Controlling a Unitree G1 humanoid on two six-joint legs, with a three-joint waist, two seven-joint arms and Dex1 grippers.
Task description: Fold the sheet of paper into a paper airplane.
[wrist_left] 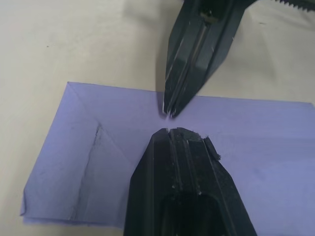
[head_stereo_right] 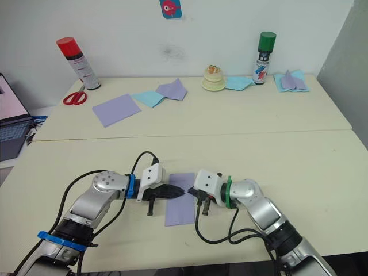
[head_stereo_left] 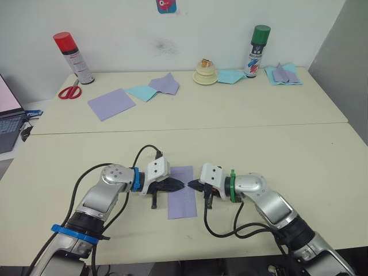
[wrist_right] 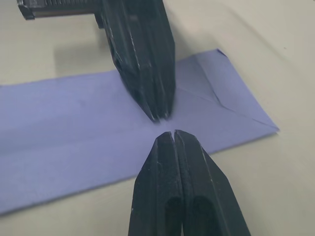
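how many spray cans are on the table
2: a red-capped can at the far left beside the scissors, and a green-capped can at the far right, next to the light-blue sheets.

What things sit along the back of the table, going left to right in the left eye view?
Red-capped spray can → scissors → smooth lavender square → light-blue and lavender paper → small cream dish → green-capped spray can → another blue-and-lavender paper pile.

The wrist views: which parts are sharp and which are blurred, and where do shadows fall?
Left wrist view: the creased lavender sheet of paper is fairly sharp, while the left gripper, close to the lens, is soft toward the picture's edge. Right wrist view: the right gripper likewise blurs near the lens; the left gripper casts a soft shadow on the beige table.
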